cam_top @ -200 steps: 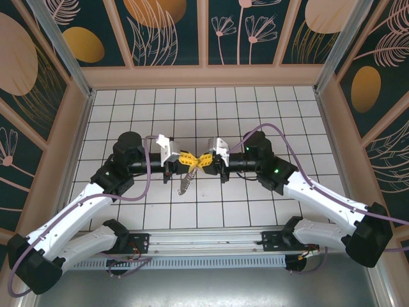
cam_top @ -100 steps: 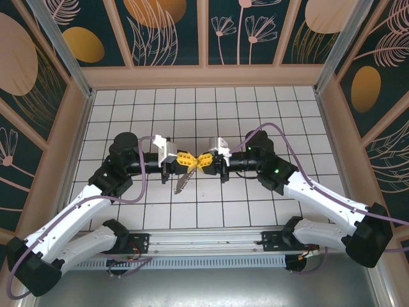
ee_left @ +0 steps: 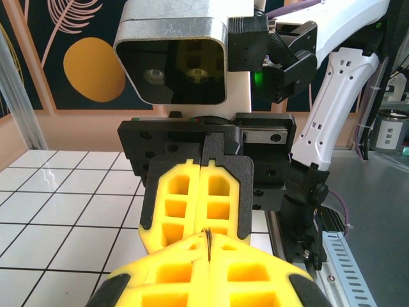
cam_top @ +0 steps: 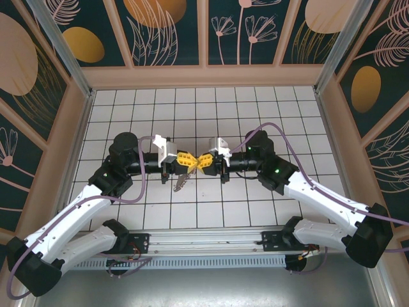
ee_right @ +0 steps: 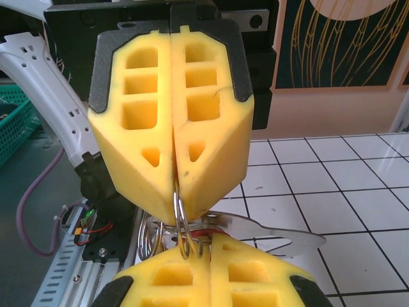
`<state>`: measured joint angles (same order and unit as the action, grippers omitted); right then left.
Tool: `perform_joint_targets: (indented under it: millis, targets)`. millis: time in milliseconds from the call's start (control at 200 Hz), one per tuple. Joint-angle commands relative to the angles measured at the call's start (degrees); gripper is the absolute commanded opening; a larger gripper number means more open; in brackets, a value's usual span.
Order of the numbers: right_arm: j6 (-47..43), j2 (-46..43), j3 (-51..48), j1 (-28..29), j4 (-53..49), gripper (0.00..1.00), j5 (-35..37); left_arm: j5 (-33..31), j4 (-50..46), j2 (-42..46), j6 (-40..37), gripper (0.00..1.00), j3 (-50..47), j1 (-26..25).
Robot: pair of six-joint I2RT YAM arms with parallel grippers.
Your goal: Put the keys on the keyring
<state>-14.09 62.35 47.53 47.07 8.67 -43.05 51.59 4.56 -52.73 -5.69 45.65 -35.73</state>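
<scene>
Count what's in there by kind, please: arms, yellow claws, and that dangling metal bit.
Arms: 2, left arm, right arm.
Yellow grippers: 2, left gripper, right gripper.
Hanging bunch of keys: 1.
Total: 5.

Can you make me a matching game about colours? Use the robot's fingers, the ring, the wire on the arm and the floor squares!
Things:
1. fingers of the left gripper
2. wire keyring
3. arm cable
4. table tiles

Colours:
A. white
B. purple
C. yellow
D. silver

Pairs: 1-C, 2-D, 3-B, 4-A
</scene>
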Motion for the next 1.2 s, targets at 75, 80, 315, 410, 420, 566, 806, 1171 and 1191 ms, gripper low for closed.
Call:
perform_joint_targets:
  millis: [75,80,315,410,420,566,806,1171,1191]
  targets:
    - [3.08,-0.02,2.14,0.74,5.27,0.00,-4.12,5.10,2.21,0.04,1.48,0.00,1.29,-0.23]
    - [3.18,0.06,2.09,0.74,5.46,0.00,-4.18,5.14,2.25,0.06,1.48,0.00,1.29,-0.22]
    - [4.99,1.12,2.24,1.62,8.03,0.00,-5.65,3.54,1.85,0.63,0.59,0.00,0.63,-0.22]
    - [4.01,-0.52,1.67,1.80,6.24,0.06,-2.26,1.33,1.43,1.35,0.02,0.00,0.43,-0.25]
    - [3.99,-0.67,1.59,1.84,6.13,0.07,-2.06,1.06,1.31,1.39,-0.03,0.00,0.41,-0.23]
    - [2.59,-6.00,-1.59,1.89,4.73,0.27,8.13,-2.50,0.62,1.90,-0.43,0.00,0.03,-0.29]
    - [0.82,-11.81,-3.76,2.00,2.04,0.34,13.88,-3.91,2.06,2.19,0.51,0.00,-0.54,-0.23]
    - [0.96,-10.65,-4.12,2.43,4.41,0.35,11.94,-0.67,3.35,1.89,1.76,0.00,-0.65,-0.25]
    - [0.92,-10.47,-4.03,2.49,4.59,0.35,11.74,-0.54,3.38,1.77,1.83,0.00,-0.65,-0.24]
